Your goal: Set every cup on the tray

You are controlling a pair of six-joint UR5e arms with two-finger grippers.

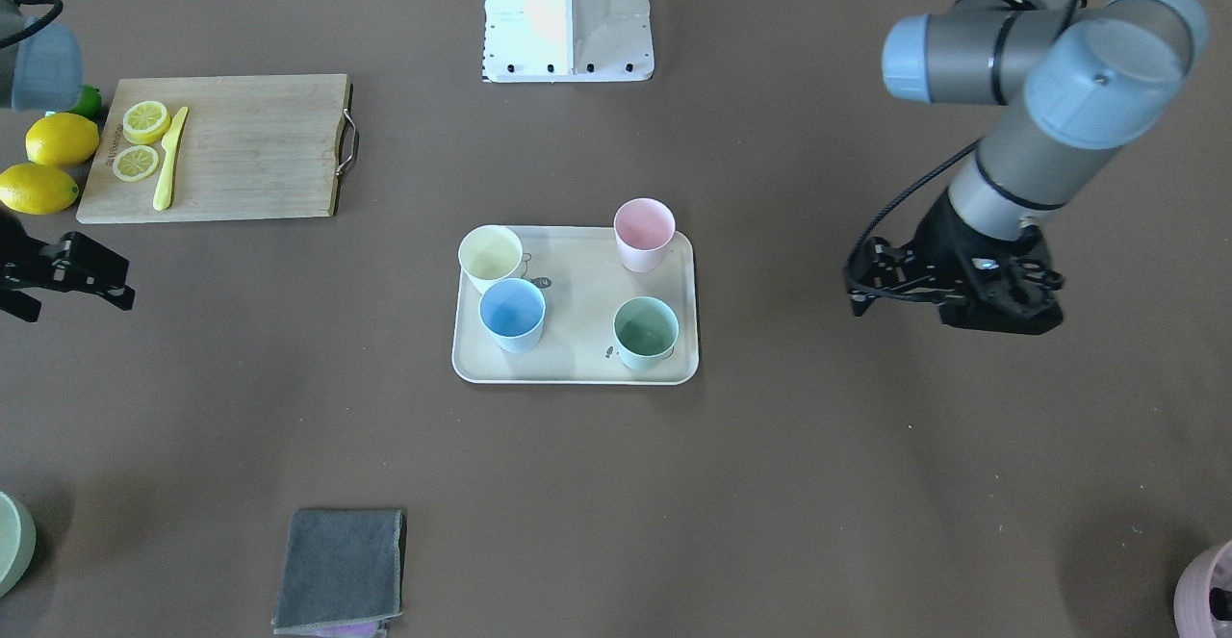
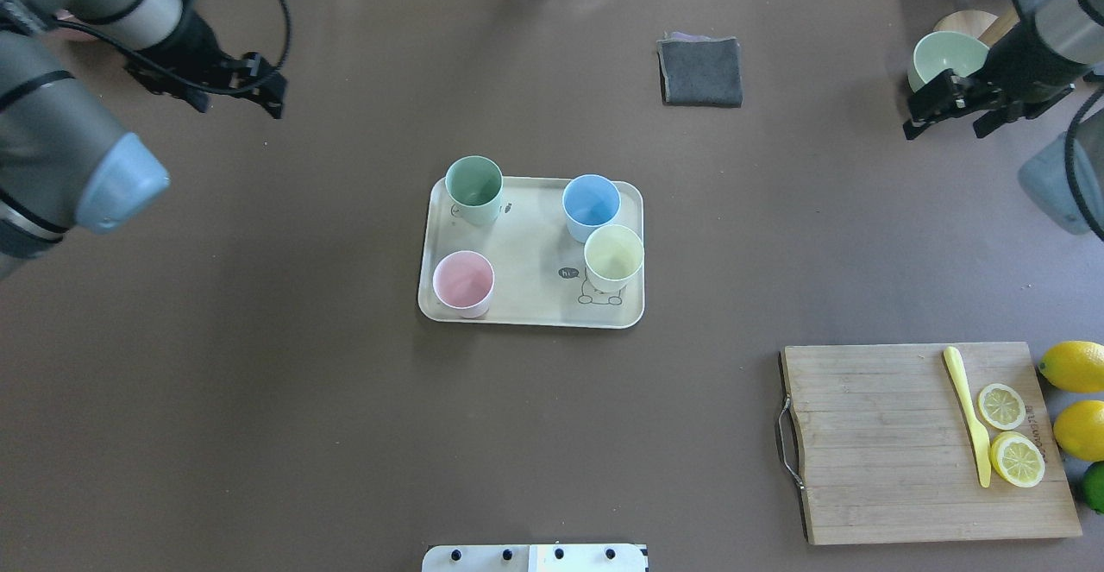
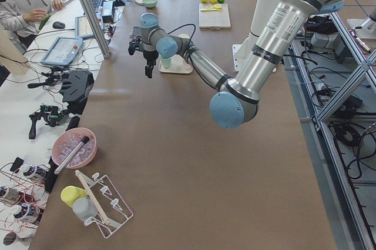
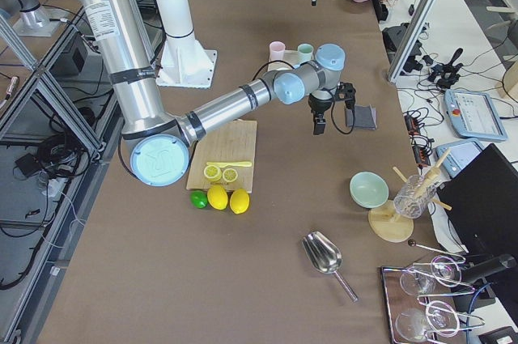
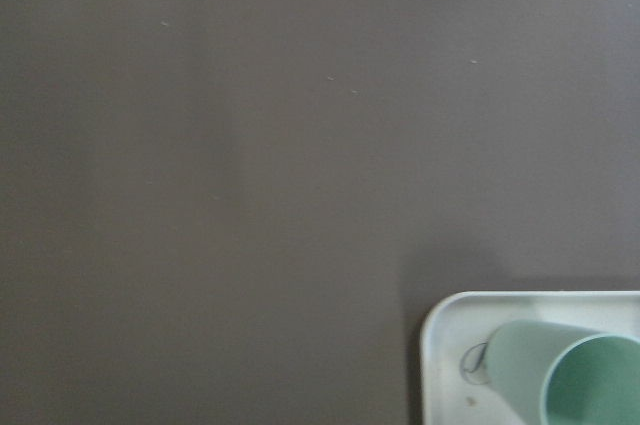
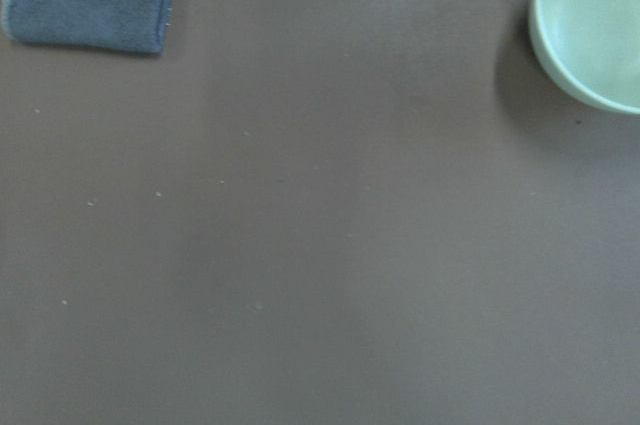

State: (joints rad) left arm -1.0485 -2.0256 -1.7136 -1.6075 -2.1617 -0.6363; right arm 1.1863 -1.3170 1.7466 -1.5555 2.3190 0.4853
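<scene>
Pastel cups (image 2: 591, 201) sit on the tray (image 2: 526, 244), far from left hand (image 2: 240, 104) and right hand (image 2: 946, 126), both spread.

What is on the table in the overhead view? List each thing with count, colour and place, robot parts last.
tray: 1, cream, table centre
cups: 4, yellow cup, pink cup, blue cup, green cup, upright on tray
board: 1, wooden, near right
knife: 1, yellow, on board
lemon slices: 2, yellow, on board
lemons: 2, yellow, right of board
lime: 1, green, beside lemons
cloth: 1, grey, far side
bowl: 1, mint, far right
left gripper: 1, black, open, far left
right gripper: 1, black, open, by bowl
</scene>
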